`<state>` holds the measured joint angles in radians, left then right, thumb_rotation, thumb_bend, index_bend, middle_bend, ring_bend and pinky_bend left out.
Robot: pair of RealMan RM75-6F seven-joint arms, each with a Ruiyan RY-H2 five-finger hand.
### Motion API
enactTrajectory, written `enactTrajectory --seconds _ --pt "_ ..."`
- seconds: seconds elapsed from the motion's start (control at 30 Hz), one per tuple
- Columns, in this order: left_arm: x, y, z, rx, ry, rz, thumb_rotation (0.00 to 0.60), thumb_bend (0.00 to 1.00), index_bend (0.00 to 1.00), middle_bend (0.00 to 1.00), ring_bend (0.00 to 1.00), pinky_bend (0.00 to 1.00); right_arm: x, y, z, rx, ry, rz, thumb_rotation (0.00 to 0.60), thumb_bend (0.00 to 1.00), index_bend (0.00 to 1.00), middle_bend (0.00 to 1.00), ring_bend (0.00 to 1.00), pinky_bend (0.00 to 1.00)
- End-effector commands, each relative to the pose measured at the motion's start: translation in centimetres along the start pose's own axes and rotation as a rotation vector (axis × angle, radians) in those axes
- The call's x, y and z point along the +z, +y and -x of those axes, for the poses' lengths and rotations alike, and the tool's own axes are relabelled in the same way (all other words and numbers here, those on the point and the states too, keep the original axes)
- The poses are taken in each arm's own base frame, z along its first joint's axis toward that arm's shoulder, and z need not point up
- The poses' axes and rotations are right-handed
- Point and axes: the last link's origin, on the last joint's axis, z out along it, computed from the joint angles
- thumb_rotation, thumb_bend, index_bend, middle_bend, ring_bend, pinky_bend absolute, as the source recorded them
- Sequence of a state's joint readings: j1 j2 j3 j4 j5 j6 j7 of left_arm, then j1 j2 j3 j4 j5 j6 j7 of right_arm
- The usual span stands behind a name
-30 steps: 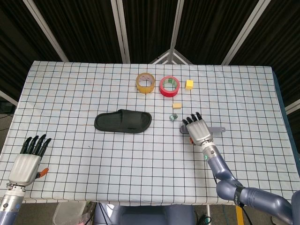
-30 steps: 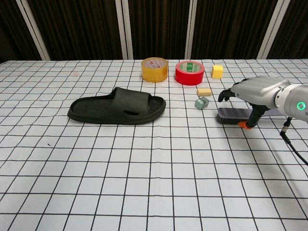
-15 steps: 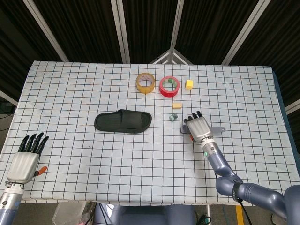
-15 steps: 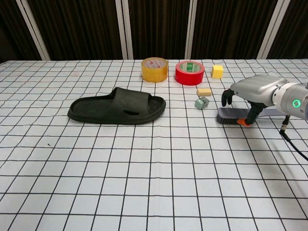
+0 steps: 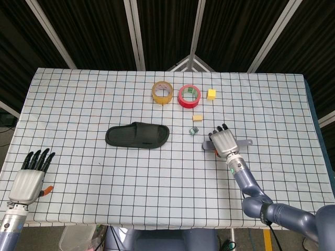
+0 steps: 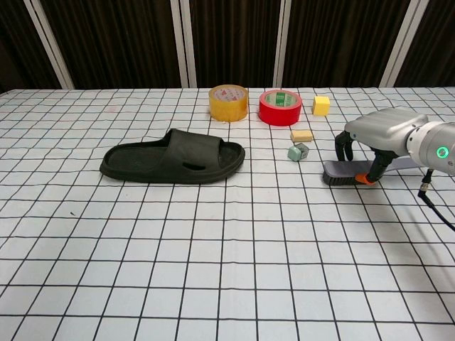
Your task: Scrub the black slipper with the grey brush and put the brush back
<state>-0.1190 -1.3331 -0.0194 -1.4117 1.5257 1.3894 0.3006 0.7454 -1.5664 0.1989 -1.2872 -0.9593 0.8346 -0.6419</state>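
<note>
One step is in hand: taking up the grey brush (image 6: 343, 172), and it is not yet done. The brush lies flat on the table (image 5: 78, 99) directly under my right hand (image 6: 384, 135), bristles down, its handle running out past the right side of my palm. My fingers (image 6: 341, 145) curl down over the brush head and my thumb reaches down at its near side, but I cannot tell whether they have clamped on it or only bracket it. In my judgement the next move calls for a firm closure around the brush back, then a lift straight up before any travel.

The black slipper (image 6: 173, 156) lies well apart from my right hand, toward my left side, untouched. Just beside my fingertips on that side sit a small green block (image 6: 298, 151) and a tan block (image 6: 301, 135); a low sweep toward the slipper could strike them. Beyond them stand the red tape roll (image 6: 280, 106), yellow tape roll (image 6: 228, 103) and yellow cube (image 6: 321, 106). Open cloth lies between the blocks and the slipper.

My left hand (image 5: 31, 178) rests near the table's near corner, fingers apart, holding nothing.
</note>
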Motion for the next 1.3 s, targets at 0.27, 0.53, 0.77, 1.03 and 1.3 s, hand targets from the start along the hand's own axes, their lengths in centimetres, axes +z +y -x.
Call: enactTrajectory --seconds 0.27,0.53,0.77,1.03,1.3 --pt "0.0 -0.1 0.0 0.001 -0.004 -0.004 0.600 0.12 0.00 0.00 0.00 0.02 0.0 0.0 0.3 0.004 0.006 0.001 0.600 0.39 0.61 0.51 0.38 0.40" --pt "0.0 0.0 0.1 0.003 -0.009 -0.003 0.600 0.12 0.00 0.00 0.00 0.02 0.0 0.1 0.4 0.023 0.022 -0.010 0.600 0.48 0.66 0.56 0.44 0.44" --pt "0.1 0.0 0.1 0.002 -0.013 -0.002 0.600 0.12 0.00 0.00 0.00 0.02 -0.1 0.2 0.5 0.032 0.031 -0.021 0.600 0.55 0.70 0.58 0.46 0.47" --pt "0.2 0.1 0.2 -0.001 -0.019 0.001 0.600 0.15 0.00 0.00 0.00 0.02 -0.3 0.4 0.6 0.059 0.040 -0.034 0.600 0.59 0.71 0.60 0.48 0.47" --pt "2.1 2.5 -0.3 0.003 -0.030 0.111 0.600 0.42 0.00 0.00 0.00 0.02 -0.9 0.1 -2.3 0.054 0.111 -0.069 0.600 0.60 0.71 0.60 0.48 0.47"
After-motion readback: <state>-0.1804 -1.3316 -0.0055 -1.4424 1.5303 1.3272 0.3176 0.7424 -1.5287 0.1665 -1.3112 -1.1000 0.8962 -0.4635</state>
